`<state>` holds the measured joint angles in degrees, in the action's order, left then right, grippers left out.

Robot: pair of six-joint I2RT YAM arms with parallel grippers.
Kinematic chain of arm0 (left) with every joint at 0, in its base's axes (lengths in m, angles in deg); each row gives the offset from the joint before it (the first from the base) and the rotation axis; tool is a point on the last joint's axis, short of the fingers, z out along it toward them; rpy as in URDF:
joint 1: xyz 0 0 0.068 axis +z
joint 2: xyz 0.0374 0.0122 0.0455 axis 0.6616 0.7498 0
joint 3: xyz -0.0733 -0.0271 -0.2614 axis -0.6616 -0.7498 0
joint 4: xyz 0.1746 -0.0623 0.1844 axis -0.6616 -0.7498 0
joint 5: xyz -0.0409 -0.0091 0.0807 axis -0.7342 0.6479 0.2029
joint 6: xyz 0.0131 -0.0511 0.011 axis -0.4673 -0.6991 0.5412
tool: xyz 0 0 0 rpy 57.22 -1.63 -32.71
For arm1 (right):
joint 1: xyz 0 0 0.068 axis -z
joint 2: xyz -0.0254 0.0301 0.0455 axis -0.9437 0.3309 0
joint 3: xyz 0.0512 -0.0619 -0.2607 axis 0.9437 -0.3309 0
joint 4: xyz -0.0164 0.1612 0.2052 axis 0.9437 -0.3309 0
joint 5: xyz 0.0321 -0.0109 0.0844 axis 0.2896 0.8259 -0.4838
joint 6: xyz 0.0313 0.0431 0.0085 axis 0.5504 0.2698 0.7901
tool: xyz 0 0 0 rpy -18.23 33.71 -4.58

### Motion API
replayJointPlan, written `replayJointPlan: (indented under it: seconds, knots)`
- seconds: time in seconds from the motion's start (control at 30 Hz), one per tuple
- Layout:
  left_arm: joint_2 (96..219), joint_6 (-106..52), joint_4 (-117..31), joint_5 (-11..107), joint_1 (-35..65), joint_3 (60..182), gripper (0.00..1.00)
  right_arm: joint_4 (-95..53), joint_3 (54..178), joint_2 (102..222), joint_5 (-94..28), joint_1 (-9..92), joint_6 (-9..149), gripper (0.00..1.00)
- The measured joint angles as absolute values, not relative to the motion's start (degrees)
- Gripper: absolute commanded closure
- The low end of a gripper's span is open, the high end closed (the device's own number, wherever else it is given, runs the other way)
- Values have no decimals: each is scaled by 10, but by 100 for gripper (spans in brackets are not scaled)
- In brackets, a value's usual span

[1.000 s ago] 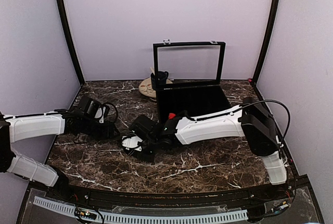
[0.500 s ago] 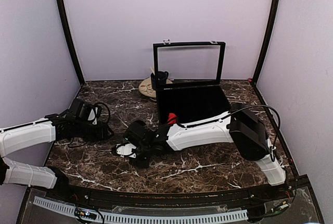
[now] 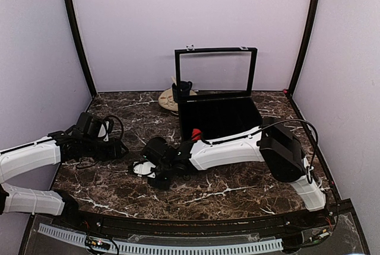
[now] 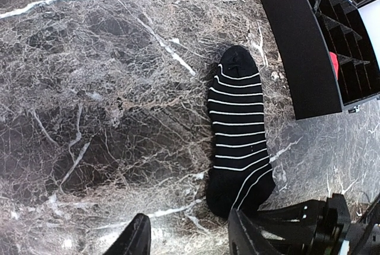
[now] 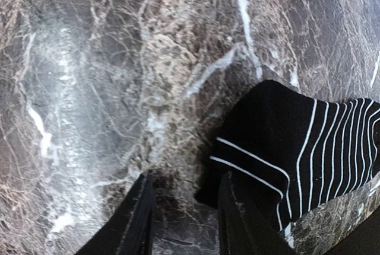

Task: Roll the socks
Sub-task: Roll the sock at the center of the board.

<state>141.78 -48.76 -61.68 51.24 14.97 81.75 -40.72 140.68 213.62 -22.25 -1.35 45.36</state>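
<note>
A black sock with white stripes (image 4: 237,130) lies flat on the marble table (image 4: 89,89). The left fingers (image 4: 138,240) stand apart, empty. The right fingers (image 5: 133,225) stand narrowly apart at the sock's corner.

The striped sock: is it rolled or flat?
Flat: the sock lies stretched at full length on the table, with no roll.

Soft even light; faint sheen on marble table (image 5: 53,118); right fingers (image 5: 127,225) slightly blurred.
</note>
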Motion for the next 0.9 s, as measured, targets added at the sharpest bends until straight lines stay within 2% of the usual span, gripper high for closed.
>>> replayJointPlan:
  seconds: [0.43,0.9]
  knots:
    - [1411,-496,-614,515,150,812,53,-412,1407,2137,-240,12,465,99]
    - [1366,-498,-611,511,150,772,54,-441,1421,2137,-337,19,490,100]
